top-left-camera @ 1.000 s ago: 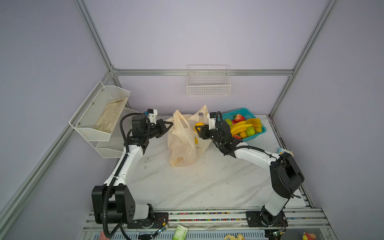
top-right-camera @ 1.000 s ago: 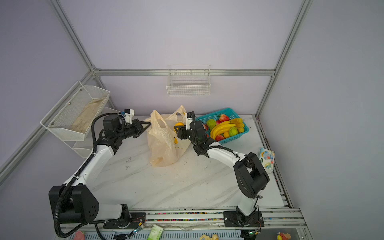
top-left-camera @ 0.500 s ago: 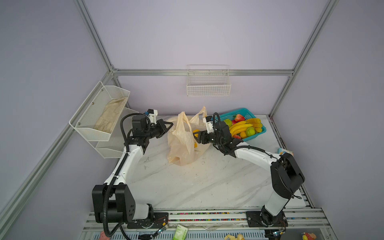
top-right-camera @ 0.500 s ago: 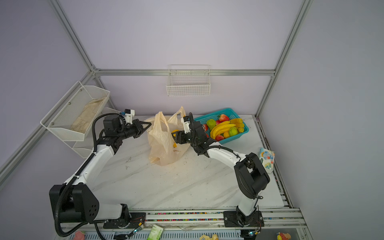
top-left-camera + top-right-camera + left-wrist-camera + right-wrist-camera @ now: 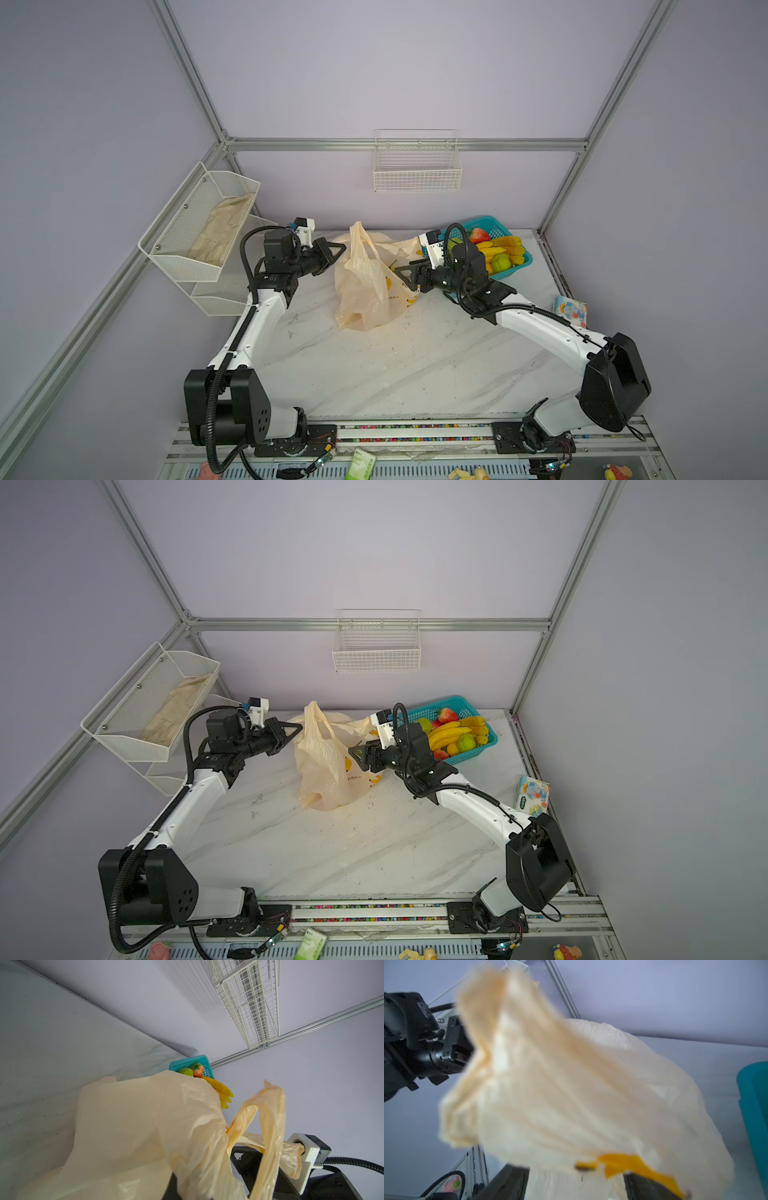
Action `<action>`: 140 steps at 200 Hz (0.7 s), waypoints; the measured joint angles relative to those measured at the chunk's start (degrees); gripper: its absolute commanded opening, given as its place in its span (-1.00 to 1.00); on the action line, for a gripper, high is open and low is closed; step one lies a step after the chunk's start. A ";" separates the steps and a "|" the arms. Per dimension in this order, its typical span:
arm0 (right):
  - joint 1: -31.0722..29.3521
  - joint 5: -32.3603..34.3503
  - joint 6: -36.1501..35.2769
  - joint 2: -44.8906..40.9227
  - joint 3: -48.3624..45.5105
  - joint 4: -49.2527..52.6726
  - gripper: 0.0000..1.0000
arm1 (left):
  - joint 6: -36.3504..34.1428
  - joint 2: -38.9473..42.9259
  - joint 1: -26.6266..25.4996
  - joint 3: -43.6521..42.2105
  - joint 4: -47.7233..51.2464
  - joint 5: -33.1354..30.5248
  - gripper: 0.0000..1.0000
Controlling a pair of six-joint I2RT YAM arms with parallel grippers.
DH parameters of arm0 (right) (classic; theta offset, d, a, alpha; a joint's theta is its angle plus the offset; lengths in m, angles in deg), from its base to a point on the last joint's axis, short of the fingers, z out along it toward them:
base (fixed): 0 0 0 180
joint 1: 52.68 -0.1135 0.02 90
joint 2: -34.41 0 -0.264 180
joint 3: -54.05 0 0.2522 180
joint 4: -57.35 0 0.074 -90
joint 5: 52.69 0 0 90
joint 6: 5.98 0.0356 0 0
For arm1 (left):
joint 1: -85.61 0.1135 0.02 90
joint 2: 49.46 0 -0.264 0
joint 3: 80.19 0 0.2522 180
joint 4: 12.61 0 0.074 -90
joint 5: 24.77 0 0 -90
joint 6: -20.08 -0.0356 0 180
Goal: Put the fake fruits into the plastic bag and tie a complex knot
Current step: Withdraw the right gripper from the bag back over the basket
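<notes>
Where right gripper [image 5: 405, 271] points, the plastic bag [image 5: 361, 291] stands.

Table [image 5: 395, 365]: white marble, centre of frame.
Teal basket [image 5: 498, 228]: back right corner of table.
Wire basket [image 5: 417, 174]: white, on back wall, upper centre.
Mesh shelf [image 5: 195, 216]: white, left wall; beige cloth [image 5: 220, 232] in top tier.
Tissue pack [image 5: 569, 309]: right table edge.
Green packet [image 5: 360, 463]: bottom edge.
</notes>
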 measured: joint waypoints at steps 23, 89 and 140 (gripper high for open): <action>0.17 -1.29 -2.43 -4.98 -5.33 2.45 0.40 | 0.00 0.00 0.02 0.00 0.00 -0.04 -1.00; 10.45 -5.33 -4.22 -12.44 -13.66 4.11 0.38 | 0.00 0.00 0.13 0.00 0.02 -0.13 -1.00; 18.43 10.43 -3.15 -2.62 -6.54 3.19 0.63 | 0.04 0.00 0.13 0.00 -0.04 -0.09 -1.00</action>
